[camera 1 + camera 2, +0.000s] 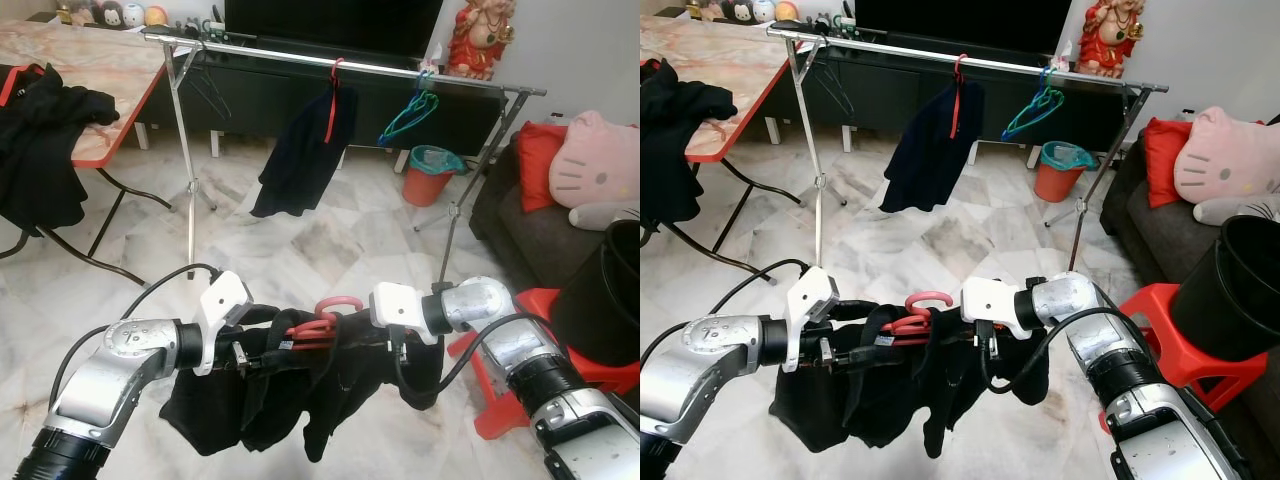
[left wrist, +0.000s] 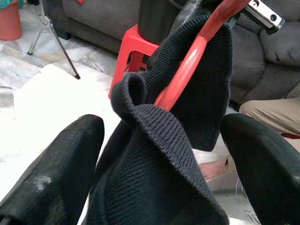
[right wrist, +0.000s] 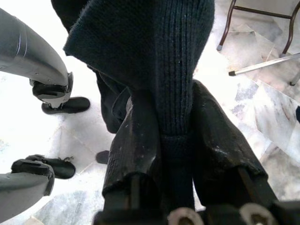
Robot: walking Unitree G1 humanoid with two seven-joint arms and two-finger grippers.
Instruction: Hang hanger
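Note:
I hold a red hanger (image 1: 325,322) draped with a black knit garment (image 1: 290,400) low between both arms, its pink-red hook (image 1: 338,303) pointing up. My right gripper (image 1: 345,337) is shut on the garment's knit fabric (image 3: 178,70) at the hanger's right end. On the left end, my left gripper (image 1: 260,358) stands open, its fingers (image 2: 70,164) wide apart either side of the hanger arm (image 2: 187,70) and bunched fabric. The metal clothes rail (image 1: 380,68) stands across the room ahead, well beyond the hanger.
On the rail hang a dark garment (image 1: 305,150) on a red hanger, teal hangers (image 1: 410,115) and a wire hanger (image 1: 205,88). A red-rimmed table (image 1: 110,90) with black clothes is left. A red stool (image 1: 500,385), black bin (image 1: 610,290) and sofa (image 1: 530,240) are right.

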